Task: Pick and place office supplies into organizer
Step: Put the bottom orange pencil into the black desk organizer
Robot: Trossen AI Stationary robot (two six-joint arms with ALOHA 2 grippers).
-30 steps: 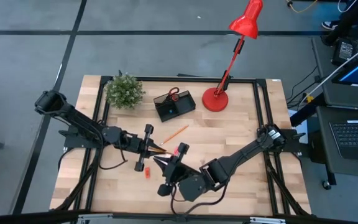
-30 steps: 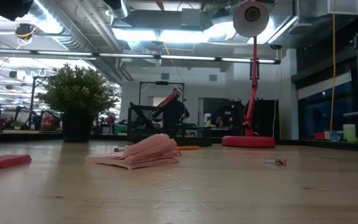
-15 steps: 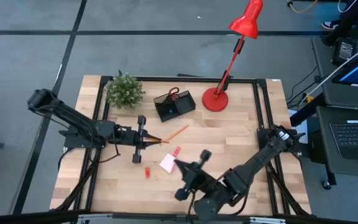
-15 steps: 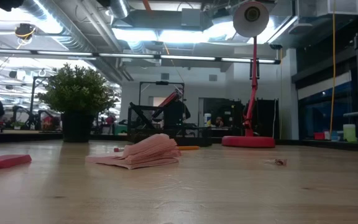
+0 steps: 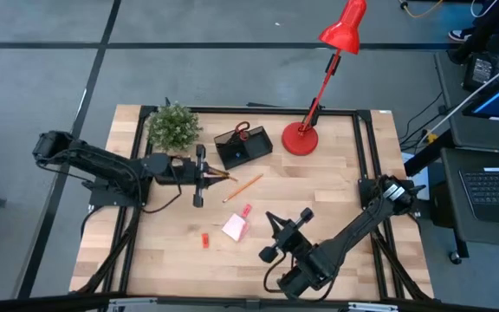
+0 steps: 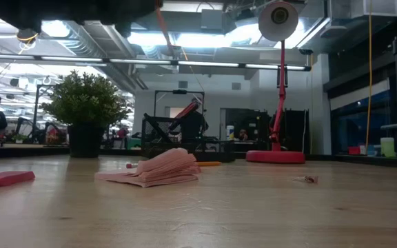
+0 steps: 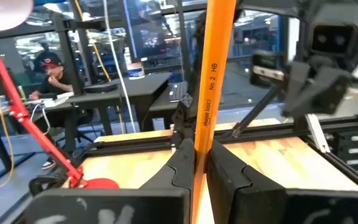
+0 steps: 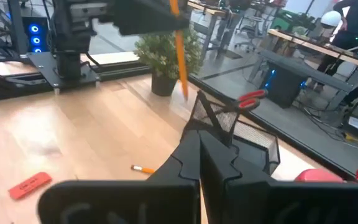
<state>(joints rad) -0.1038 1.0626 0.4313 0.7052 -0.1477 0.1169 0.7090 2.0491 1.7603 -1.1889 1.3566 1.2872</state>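
My left gripper is raised over the table's left middle, near the plant, shut on an orange pencil. From the right wrist view that pencil slants steeply down in the air. My right gripper is shut and holds nothing, over the near right part of the table. The black organizer stands at the far middle with red-handled scissors sticking up out of it. A second pencil, a pink note pad and two red blocks lie flat on the wood. My left gripper pinches the pencil's shaft between its two fingers, near the middle. The shaft stands out both above and below the fingertips. The pencil is lifted clear of the table and tilted, with its lower end pointing down.
A potted plant stands at the far left, just beyond my left gripper. The red lamp's base sits right of the organizer. The low view shows the fanned pink pad and a red block. A person sits beyond the table.
My left gripper has carried the pencil toward the far edge, closer to the organizer, staying shut on it. My right gripper has drawn back from over the pink pad toward the table's right, uncovering the pad and the red block beside it.
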